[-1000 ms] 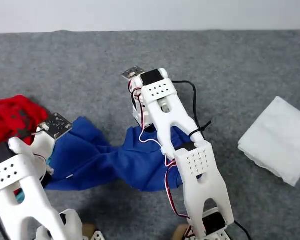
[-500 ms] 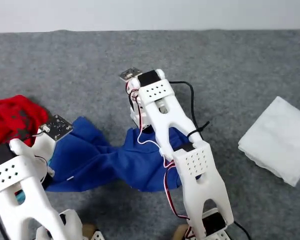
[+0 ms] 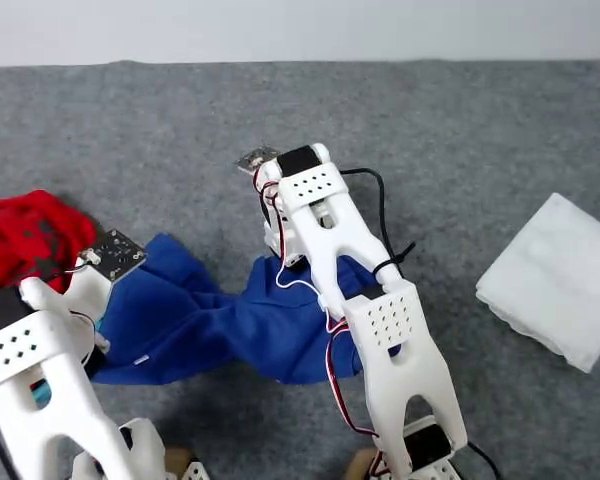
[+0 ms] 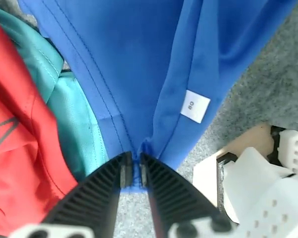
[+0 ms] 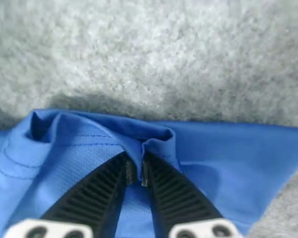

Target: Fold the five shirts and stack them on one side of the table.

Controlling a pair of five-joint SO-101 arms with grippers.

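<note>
Both arms grip the blue shirt [image 3: 205, 315] spread on the grey table [image 3: 460, 140]. The left gripper [image 4: 133, 168] is clamped on its hem beside a red shirt [image 3: 25, 230] and a teal shirt [image 4: 72, 119]. The right gripper [image 5: 137, 173] pinches a bunched fold. A folded white shirt [image 3: 560, 280] lies well apart.
</note>
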